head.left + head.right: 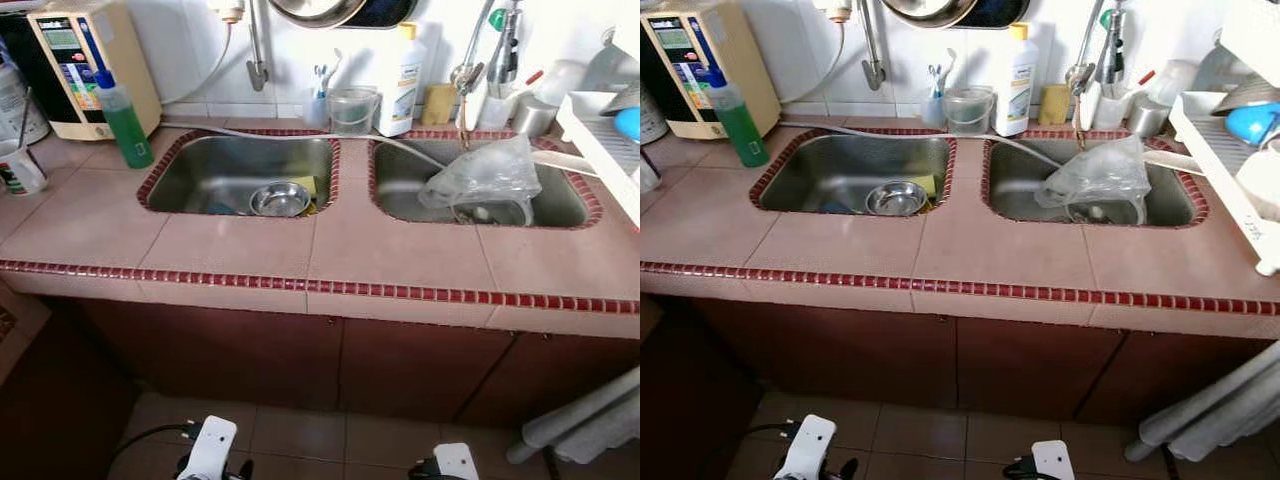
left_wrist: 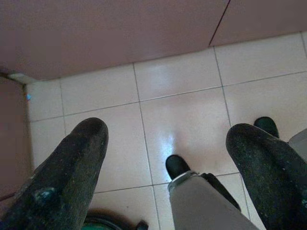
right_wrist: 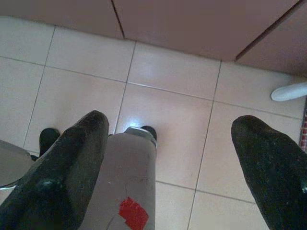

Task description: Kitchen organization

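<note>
A tiled counter (image 1: 240, 250) with dark red trim holds two steel sinks. In the left sink (image 1: 200, 165) lie a small steel bowl (image 1: 279, 199) and a yellow sponge (image 1: 305, 186). A crumpled clear plastic bag (image 1: 480, 175) sits in the right sink (image 1: 400, 170), under the tap (image 1: 465, 70). Both arms hang low in front of the cabinet. My left gripper (image 2: 168, 134) is open over the floor tiles, nothing between its fingers. My right gripper (image 3: 172, 124) is open too, above the floor and my own leg (image 3: 127, 182).
A green soap bottle (image 1: 125, 122), a beige water machine (image 1: 85, 60) and a mug (image 1: 18, 165) stand at the counter's left. A white bottle (image 1: 402, 85) and clear cup (image 1: 352, 110) stand behind the sinks. A white dish rack (image 1: 600, 140) is at the right. Brown cabinet doors (image 1: 330, 360) are below.
</note>
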Robot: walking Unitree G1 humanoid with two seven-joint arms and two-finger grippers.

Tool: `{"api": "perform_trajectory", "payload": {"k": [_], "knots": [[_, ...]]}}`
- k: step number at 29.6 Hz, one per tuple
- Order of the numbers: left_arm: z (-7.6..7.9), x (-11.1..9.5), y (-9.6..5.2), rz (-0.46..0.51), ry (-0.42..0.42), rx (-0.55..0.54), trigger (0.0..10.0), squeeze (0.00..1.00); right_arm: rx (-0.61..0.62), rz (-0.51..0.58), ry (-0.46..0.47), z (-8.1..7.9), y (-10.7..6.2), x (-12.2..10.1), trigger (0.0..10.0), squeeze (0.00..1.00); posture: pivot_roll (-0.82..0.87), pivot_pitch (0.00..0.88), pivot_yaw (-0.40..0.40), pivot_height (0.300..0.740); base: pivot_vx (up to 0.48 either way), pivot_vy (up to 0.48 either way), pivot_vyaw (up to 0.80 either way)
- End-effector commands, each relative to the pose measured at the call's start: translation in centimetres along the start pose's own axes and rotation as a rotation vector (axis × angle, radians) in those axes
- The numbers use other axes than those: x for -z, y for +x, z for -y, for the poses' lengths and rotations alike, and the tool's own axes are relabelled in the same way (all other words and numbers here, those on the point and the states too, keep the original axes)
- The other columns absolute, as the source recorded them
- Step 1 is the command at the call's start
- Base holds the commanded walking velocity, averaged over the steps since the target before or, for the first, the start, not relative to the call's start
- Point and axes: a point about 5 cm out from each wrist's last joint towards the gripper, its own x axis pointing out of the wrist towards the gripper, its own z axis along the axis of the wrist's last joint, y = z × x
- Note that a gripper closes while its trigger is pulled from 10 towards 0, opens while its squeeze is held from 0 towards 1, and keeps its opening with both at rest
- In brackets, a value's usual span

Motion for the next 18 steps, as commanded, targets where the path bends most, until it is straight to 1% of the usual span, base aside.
{"api": "perform_trajectory", "payload": {"k": [1, 12, 15, 18], "knots": [[0.24, 0.3, -0.03, -0.015, -0.001, 0.008, 10.0, 0.0, 0.013, -0.016, 0.008, 0.33, -0.1, 0.32, 10.0, 0.0, -0.1, 0.0, 0.048, 0.74, 0.0, 0.0, 0.0], [0.26, 0.29, 0.01, -0.02, -0.017, 0.006, 10.0, 0.0, 0.013, -0.027, 0.011, 0.25, -0.12, 0.51, 10.0, 0.0, -0.1, 0.0, 0.053, 0.74, 0.0, 0.0, 0.0], [0.27, 0.3, 0.0, -0.02, -0.013, 0.007, 10.0, 0.0, 0.014, -0.029, 0.012, 0.25, -0.13, 0.55, 10.0, 0.0, -0.11, 0.0, 0.053, 0.74, 0.0, 0.0, 0.0], [0.41, 0.35, -0.01, -0.021, 0.01, 0.018, 10.0, 0.0, 0.015, -0.032, 0.013, 0.31, -0.15, 0.6, 10.0, 0.0, -0.11, 0.0, 0.051, 0.74, 0.0, 0.0, 0.0]]}}
